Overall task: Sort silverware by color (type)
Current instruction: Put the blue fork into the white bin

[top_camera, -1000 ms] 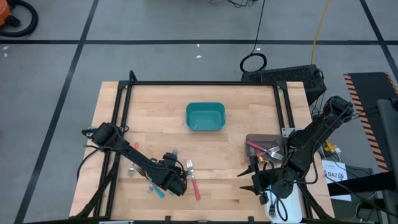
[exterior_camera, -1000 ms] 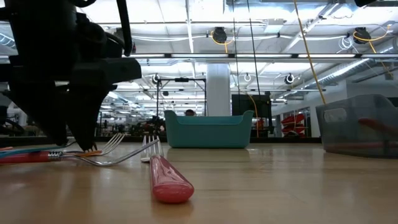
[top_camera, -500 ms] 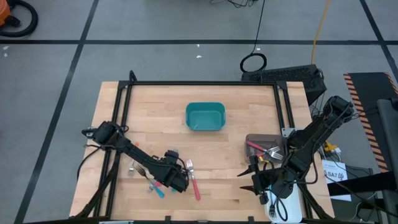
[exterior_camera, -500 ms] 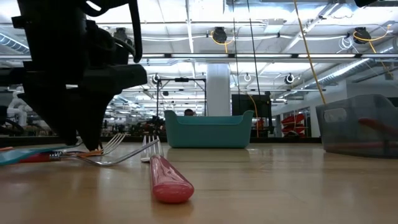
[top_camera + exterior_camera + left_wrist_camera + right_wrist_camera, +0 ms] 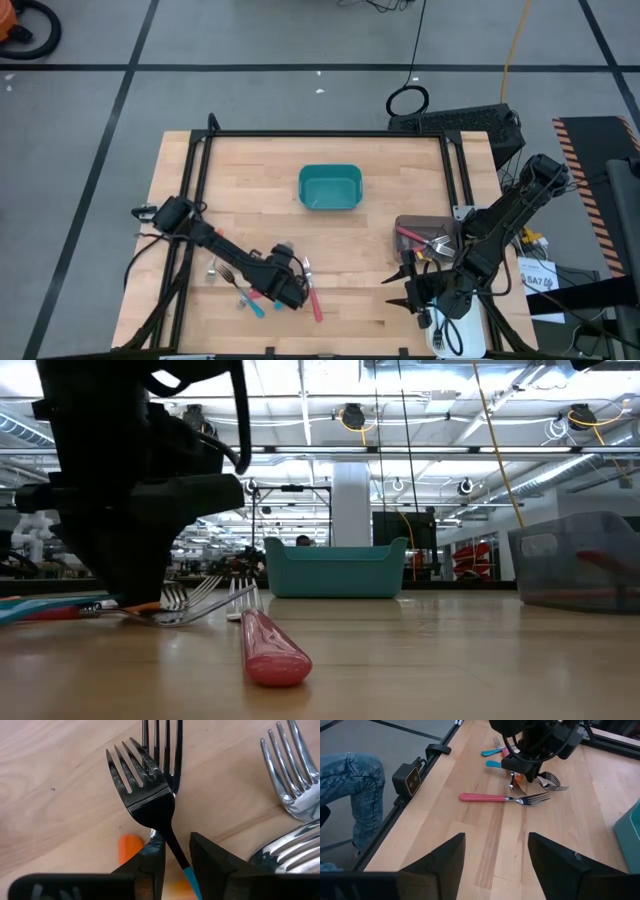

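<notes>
Several forks lie in a heap near the table's near-left side. A red-handled fork (image 5: 313, 296) lies just right of the heap, also seen in the low view (image 5: 268, 648) and the right wrist view (image 5: 495, 797). Teal handles (image 5: 255, 306) and an orange handle (image 5: 131, 845) show in the heap. My left gripper (image 5: 293, 292) (image 5: 176, 842) stands over the heap, shut on a teal-handled fork (image 5: 150, 790). My right gripper (image 5: 495, 845) waits open at the near-right edge (image 5: 408, 298). My left gripper pinches the teal-handled fork between its two fingers at the thin neck (image 5: 175, 849), where the metal meets the teal handle. The fingers come from above, pointing down, across the fork. The tines stick out beyond the fingers over another fork's head; whether the fork is lifted clear, I cannot tell.
A teal bin (image 5: 330, 187) stands at the table's middle, toward the far side. A grey bin (image 5: 425, 240) holding red-handled forks sits at the right. A black frame (image 5: 200, 150) borders the table. A person's leg in jeans (image 5: 345, 790) shows beside the table.
My left gripper has moved a little toward the table's right edge over the heap, closer to the red-handled fork. The tines of the fork in front of it have shifted the same way.
</notes>
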Robot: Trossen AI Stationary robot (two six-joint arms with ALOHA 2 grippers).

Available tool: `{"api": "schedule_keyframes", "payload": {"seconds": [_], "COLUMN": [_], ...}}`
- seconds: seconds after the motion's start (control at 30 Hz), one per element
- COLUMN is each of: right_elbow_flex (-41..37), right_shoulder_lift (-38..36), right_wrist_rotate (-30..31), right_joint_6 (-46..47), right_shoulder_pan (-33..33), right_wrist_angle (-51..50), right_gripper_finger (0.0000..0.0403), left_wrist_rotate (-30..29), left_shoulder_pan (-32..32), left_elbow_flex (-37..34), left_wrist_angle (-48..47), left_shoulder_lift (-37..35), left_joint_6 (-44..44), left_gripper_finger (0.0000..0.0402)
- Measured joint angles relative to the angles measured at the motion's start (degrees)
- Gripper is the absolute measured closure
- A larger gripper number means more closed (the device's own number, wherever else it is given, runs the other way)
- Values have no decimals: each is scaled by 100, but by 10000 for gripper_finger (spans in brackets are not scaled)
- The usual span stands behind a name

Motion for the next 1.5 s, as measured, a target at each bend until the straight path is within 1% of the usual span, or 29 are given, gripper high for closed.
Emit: {"api": "schedule_keyframes", "payload": {"seconds": [0.3,0.47,0.7,0.8,1.07,1.23,1.3,1.37,1.43,1.5], "right_elbow_flex": [0,0,0,0,0,0,0,0,-1,0], "right_shoulder_lift": [0,0,0,1,0,1,0,0,1,2], "right_wrist_rotate": [7,11,17,17,20,20,20,20,20,20], "right_joint_6": [-89,-91,-73,-70,-69,-69,-69,-69,-69,-69], "right_shoulder_pan": [0,0,0,0,0,0,1,0,0,0], "right_wrist_angle": [-14,-20,-22,-20,-20,-22,-22,-24,-28,-35], "right_gripper_finger": [193,193,193,193,193,193,193,193,193,193], "left_wrist_rotate": [21,-28,-366,-453,-732,-921,-994,-1042,-1096,-1109], "left_shoulder_pan": [38,15,-28,-33,-36,-38,-38,-27,3,44], "left_elbow_flex": [14,191,666,768,772,770,770,770,770,770], "left_wrist_angle": [20,-259,-295,-300,-419,-414,-428,-473,-561,-706], "left_shoulder_lift": [-19,-13,-18,-18,36,35,35,35,35,33], "left_joint_6": [191,193,653,840,837,599,720,1073,1526,1700], "left_gripper_finger": [309,309,310,310,309,309,309,307,299,287]}}
